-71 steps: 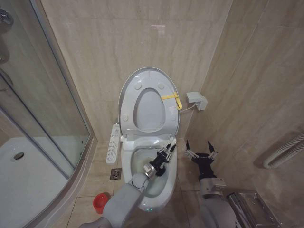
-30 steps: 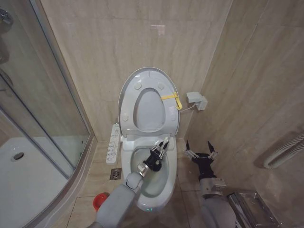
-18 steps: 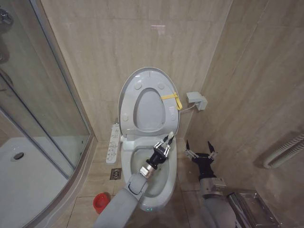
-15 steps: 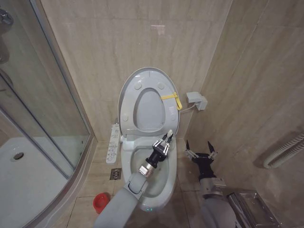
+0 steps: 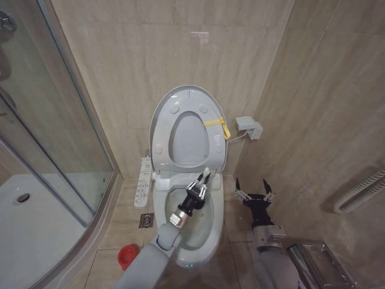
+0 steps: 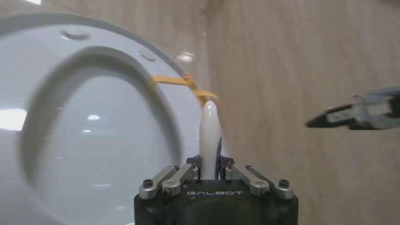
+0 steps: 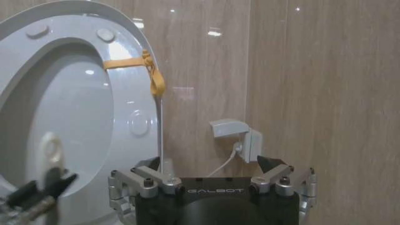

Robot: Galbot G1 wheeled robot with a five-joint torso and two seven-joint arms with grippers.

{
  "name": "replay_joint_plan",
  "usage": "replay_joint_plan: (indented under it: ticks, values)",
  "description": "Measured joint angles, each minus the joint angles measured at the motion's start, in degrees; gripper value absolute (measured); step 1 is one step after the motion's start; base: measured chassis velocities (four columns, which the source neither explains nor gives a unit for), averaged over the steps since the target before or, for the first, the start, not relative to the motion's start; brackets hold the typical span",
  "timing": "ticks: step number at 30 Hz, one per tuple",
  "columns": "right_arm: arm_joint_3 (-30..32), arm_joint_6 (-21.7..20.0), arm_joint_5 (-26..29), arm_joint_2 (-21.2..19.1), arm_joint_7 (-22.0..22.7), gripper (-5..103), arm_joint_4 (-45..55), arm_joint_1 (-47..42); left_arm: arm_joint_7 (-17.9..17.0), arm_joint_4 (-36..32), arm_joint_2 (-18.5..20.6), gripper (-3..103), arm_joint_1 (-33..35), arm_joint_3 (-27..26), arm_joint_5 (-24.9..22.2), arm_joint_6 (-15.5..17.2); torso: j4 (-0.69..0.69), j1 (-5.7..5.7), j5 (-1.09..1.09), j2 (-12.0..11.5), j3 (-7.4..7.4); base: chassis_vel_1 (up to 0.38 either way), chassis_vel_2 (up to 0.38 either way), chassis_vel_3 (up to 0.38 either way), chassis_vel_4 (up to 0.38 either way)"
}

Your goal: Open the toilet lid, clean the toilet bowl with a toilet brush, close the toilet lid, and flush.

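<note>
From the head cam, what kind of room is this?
A small tiled bathroom: a toilet bowl with the toilet lid raised, a glass shower enclosure alongside, and a red brush holder on the floor.

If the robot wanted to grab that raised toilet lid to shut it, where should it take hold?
Probably the lid's top rim, coming from the front. It stands upright against the wall, so that curved edge is free, though a yellow strap crosses the seat ring partway down the right side. The open right gripper is free; the left gripper holds the brush.
</note>
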Motion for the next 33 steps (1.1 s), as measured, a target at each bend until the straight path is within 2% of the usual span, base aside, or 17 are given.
replay_joint_plan:
  ticks: [4, 5, 10, 11, 14, 19, 22, 28, 33]
  values:
    - [0.00, 0.00, 0.00, 0.00, 0.00, 100, 0.00, 0.00, -3.23, -8.81, 1.46, 19, 4.55, -2.98, 0.70, 2.93, -0.01, 0.00, 0.00, 0.00, 0.00, 0.000, 0.000, 0.000, 0.000]
    - [0.00, 0.00, 0.00, 0.00, 0.00, 100, 0.00, 0.00, -3.23, -8.81, 1.46, 19, 4.55, -2.98, 0.70, 2.93, -0.01, 0.00, 0.00, 0.00, 0.00, 0.000, 0.000, 0.000, 0.000]
    - [0.00, 0.00, 0.00, 0.00, -0.01, 100, 0.00, 0.00, -6.10, -18.86, 3.31, 19, 12.68, -6.47, 3.58, 4.37, -0.01, 0.00, -0.01, 0.00, -0.01, 0.000, 0.000, 0.000, 0.000]
    - [0.00, 0.00, 0.00, 0.00, -0.01, 100, 0.00, 0.00, -6.10, -18.86, 3.31, 19, 12.68, -6.47, 3.58, 4.37, -0.01, 0.00, -0.01, 0.00, -0.01, 0.000, 0.000, 0.000, 0.000]
    - [0.00, 0.00, 0.00, 0.00, -0.02, 100, 0.00, 0.00, -7.86, -24.10, 3.77, 19, 17.85, -8.70, 6.09, 5.34, 0.00, -0.01, 0.00, 0.00, 0.00, 0.000, 0.000, 0.000, 0.000]
    - [0.00, 0.00, 0.00, 0.00, -0.01, 100, 0.00, 0.00, -9.44, -28.72, 4.27, 19, 22.59, -10.63, 8.94, 5.66, 0.00, -0.01, 0.00, 0.00, -0.01, 0.000, 0.000, 0.000, 0.000]
    - [0.00, 0.00, 0.00, 0.00, -0.01, 100, 0.00, 0.00, -11.72, -34.39, 4.73, 19, 27.01, -11.77, 11.85, 5.75, -0.01, -0.01, 0.00, 0.01, -0.01, 0.000, 0.000, 0.000, 0.000]
    - [0.00, 0.00, 0.00, 0.00, -0.01, 100, 0.00, 0.00, -13.71, -39.64, 6.29, 19, 32.08, -12.73, 14.84, 6.02, -0.01, -0.01, -0.01, 0.01, -0.01, 0.000, 0.000, 0.000, 0.000]
    - [0.00, 0.00, 0.00, 0.00, -0.01, 100, 0.00, 0.00, -15.44, -42.01, 7.48, 19, 34.75, -16.08, 15.63, 6.97, -0.01, -0.01, 0.00, 0.01, 0.00, 0.000, 0.000, 0.000, 0.000]
